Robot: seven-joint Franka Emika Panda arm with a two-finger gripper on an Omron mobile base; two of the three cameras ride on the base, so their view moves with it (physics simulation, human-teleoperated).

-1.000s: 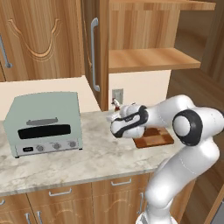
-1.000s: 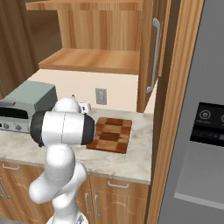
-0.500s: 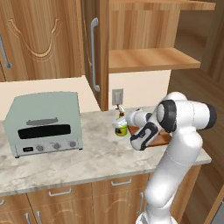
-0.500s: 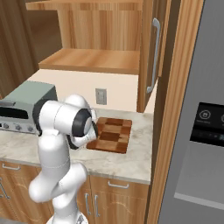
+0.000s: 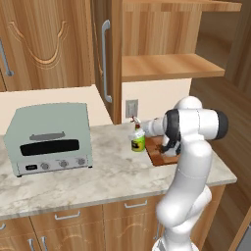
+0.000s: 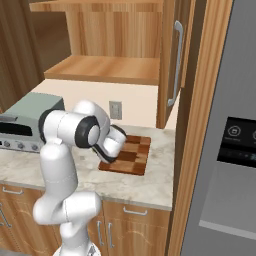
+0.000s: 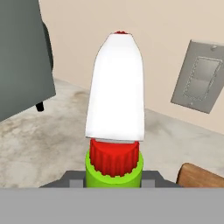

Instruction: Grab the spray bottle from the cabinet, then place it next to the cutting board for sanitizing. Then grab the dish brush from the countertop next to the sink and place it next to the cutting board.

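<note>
The spray bottle (image 5: 138, 141), green with a yellow label and a white-and-red nozzle, stands upright just left of the checkered cutting board (image 5: 158, 157), its base at or barely above the countertop (image 5: 98, 171). My gripper (image 5: 142, 133) is shut on the bottle's neck from the board side. In the hand view the bottle (image 7: 114, 109) rises between the fingers (image 7: 73, 178), with a corner of the cutting board (image 7: 202, 177) at lower right. From the right base view my arm covers the bottle; the cutting board (image 6: 132, 155) lies behind it. The dish brush and the sink are out of view.
A grey-green toaster oven (image 5: 49, 137) stands on the counter to the left. The open cabinet (image 5: 166, 66) with its door handle (image 5: 104, 59) is above. A wall outlet (image 5: 131, 108) sits behind the bottle. A refrigerator (image 6: 225, 150) bounds the counter's right end.
My arm has swung round and brought the bottle down to counter level beside the board's left edge. Over the last half second the bottle has hardly moved. The grip is unchanged.
</note>
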